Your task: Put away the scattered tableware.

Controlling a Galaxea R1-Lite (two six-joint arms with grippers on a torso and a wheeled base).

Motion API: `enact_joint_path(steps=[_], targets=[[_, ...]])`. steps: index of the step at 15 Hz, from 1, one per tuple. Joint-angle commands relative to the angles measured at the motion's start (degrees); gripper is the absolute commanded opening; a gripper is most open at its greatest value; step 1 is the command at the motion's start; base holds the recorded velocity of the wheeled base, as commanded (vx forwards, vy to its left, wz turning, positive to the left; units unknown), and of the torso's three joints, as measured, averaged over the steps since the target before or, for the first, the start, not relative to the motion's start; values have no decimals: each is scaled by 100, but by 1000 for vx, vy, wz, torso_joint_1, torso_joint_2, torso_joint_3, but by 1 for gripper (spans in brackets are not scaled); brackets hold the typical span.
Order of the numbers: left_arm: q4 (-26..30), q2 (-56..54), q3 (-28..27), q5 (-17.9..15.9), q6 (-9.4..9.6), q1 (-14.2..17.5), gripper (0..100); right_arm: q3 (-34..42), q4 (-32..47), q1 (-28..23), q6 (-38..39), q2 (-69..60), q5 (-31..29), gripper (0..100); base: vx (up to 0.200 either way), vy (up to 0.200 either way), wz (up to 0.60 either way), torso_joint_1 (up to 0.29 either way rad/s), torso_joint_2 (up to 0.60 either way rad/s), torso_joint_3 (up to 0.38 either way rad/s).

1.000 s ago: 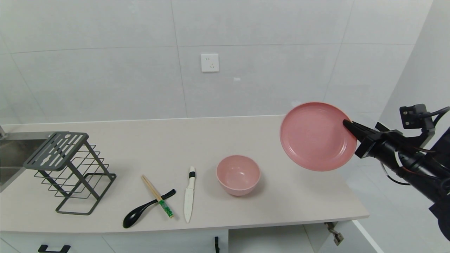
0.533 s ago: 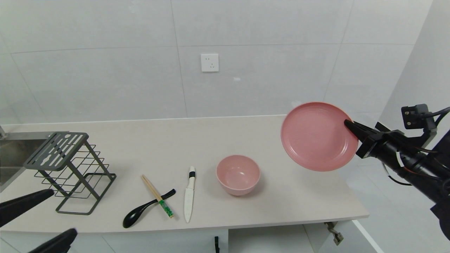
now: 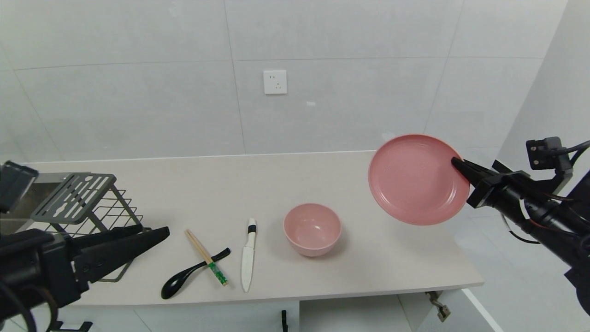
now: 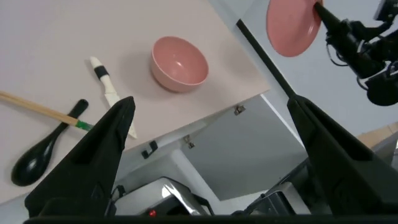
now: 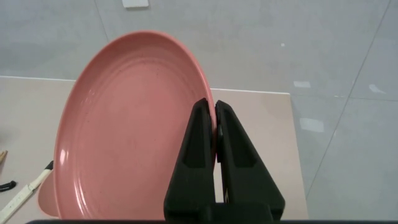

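Observation:
My right gripper is shut on the rim of a pink plate, holding it tilted in the air above the counter's right end; the plate stands on edge in that gripper. On the counter lie a pink bowl, a white knife, chopsticks and a black spoon crossing under them. My left gripper is open, low at the front left, just in front of the dark wire rack. Between its fingers I see the bowl and part of the knife.
The beige counter ends at a front edge and a right edge near the held plate. A sink lies at the far left behind the rack. A tiled wall with a socket backs the counter. Cabinet doors sit below the front edge.
My left arm has come up into view from the lower left and now sits in front of the rack. The right arm and the plate have stayed put.

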Motion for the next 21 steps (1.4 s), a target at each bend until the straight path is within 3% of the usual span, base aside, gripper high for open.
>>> enact_joint_path(steps=[1, 4, 7, 9, 12, 13, 14, 15, 21], targets=[[-6, 753, -146, 105, -10, -272, 100, 108, -3, 11, -1, -3, 1, 0, 0, 0, 0, 0, 0, 0], [-23, 1483, -331, 597, -1, -615, 100, 108, -3, 11, 8, -99, 1, 0, 0, 0, 0, 0, 0, 0], [-23, 2344, -850, 1291, -10, -896, 100, 134, -3, 2, 8, -161, 1, 0, 0, 0, 0, 0, 0, 0], [-14, 2626, -1052, 1388, -10, -1116, 100, 117, -3, -7, 8, -170, 1, 0, 0, 0, 0, 0, 0, 0], [-173, 3118, -1263, 1818, 43, -1362, 100, 99, -3, -33, 8, -196, 1, 0, 0, 0, 0, 0, 0, 0], [-278, 3258, -1351, 1880, 105, -1423, 100, 99, -3, -59, 8, -196, 1, 0, 0, 0, 0, 0, 0, 0], [-357, 3425, -1474, 1871, 377, -1432, 100, 99, -3, -68, 8, -196, 1, 0, 0, 0, 0, 0, 0, 0], [-401, 3636, -1597, 1880, 500, -1441, 100, 99, -3, -68, 8, -205, 1, 0, 0, 0, 0, 0, 0, 0], [-1157, 4383, -1931, 1880, 500, -1678, 100, 90, -3, -121, 8, -205, 10, 0, 0, 0, 0, 0, 0, 0]])
